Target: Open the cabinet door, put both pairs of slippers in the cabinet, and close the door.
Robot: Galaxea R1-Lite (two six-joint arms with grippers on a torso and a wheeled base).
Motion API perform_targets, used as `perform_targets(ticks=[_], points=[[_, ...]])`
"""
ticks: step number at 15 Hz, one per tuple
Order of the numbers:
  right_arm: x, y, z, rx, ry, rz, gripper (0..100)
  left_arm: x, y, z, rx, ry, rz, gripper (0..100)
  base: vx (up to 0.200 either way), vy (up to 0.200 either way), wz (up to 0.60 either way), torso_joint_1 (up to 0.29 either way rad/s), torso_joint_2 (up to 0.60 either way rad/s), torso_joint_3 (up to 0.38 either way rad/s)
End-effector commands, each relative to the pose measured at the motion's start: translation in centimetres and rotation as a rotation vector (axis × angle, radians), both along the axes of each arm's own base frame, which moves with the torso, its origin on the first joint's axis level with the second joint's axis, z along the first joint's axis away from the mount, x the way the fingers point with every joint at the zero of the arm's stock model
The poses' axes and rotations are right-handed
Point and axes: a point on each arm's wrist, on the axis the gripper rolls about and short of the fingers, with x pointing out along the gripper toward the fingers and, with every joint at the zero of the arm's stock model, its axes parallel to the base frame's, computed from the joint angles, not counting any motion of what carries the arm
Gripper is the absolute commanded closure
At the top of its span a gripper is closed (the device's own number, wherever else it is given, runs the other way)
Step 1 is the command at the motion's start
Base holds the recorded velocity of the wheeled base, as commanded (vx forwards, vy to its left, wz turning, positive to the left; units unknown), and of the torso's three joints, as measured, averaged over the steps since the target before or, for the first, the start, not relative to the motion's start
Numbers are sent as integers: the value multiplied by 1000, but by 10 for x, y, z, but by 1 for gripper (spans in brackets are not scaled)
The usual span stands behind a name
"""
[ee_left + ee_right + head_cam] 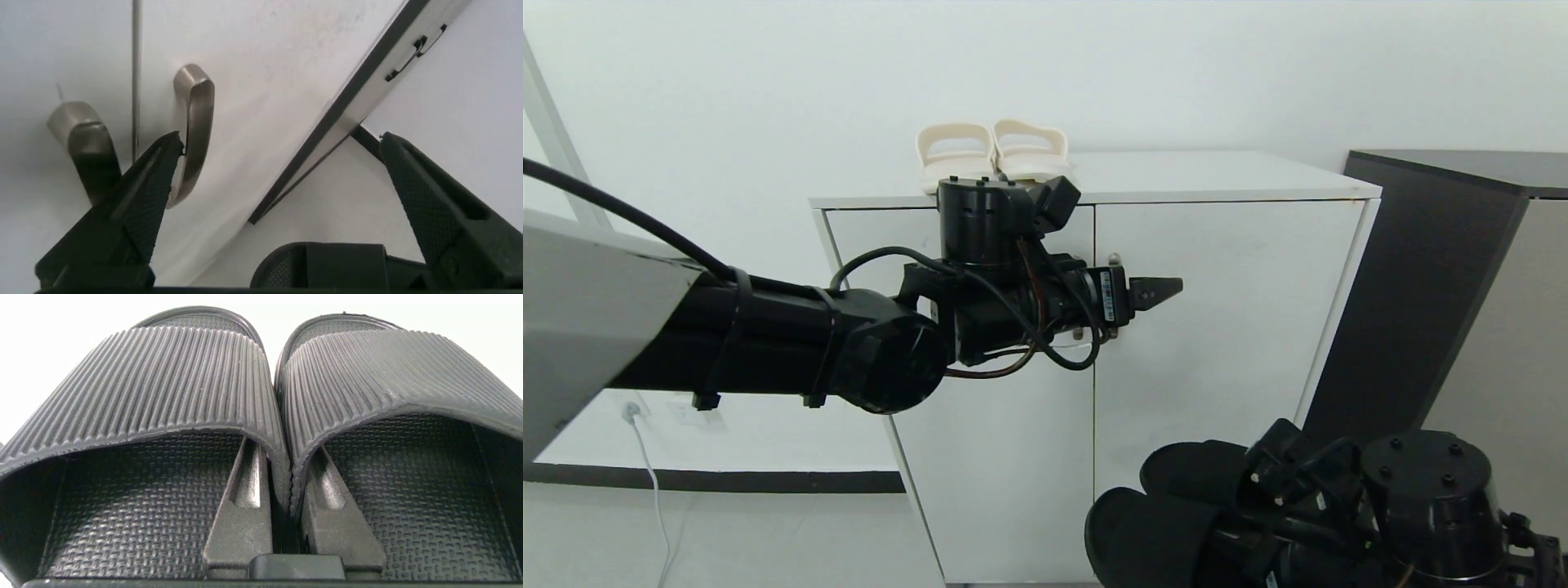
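Since the cabinet [1217,343] doors are shut, centre the handle [192,122] between the jaws before closing, then pull straight out. Your L gripper [1162,290] is spread wide, one fingertip just beside the handle, arm horizontal across the front. R gripper [286,518], low at right, pinches the black slippers [196,384] together. The white slippers [992,151] sit on the cabinet top.

White cabinet [1217,175], flat white top, set against the wall. One pair of cream slippers [992,151] lies directly on the top, on its left part, at the front edge. The two sit side by side, touching, straps up; their near ends are hidden. Rest of the top is bare white. Below the top, left door [996,457] and right door [1217,343] both flush shut, metal handles [192,131] at the centre seam.
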Motion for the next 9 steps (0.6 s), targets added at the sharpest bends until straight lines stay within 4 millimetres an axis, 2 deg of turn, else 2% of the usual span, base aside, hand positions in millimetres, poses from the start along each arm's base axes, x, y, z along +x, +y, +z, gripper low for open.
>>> perform_targets(ticks=[1,4,5,9], points=[[0,0,-1,-3,2,1,100,2,-1,-4,5,8,0,0,0,0,0,0,0,0],[0,1,-4,-11,11,1,100,2,-1,-4,5,8,0,0,0,0,0,0,0,0],[0,1,-4,-12,10,2,100,2,-1,-4,5,11,0,100,0,0,0,0,0,0],[-4,-2,-9,-20,40,47,100,-1,1,-5,-1,29,4,100,0,0,0,0,0,0]])
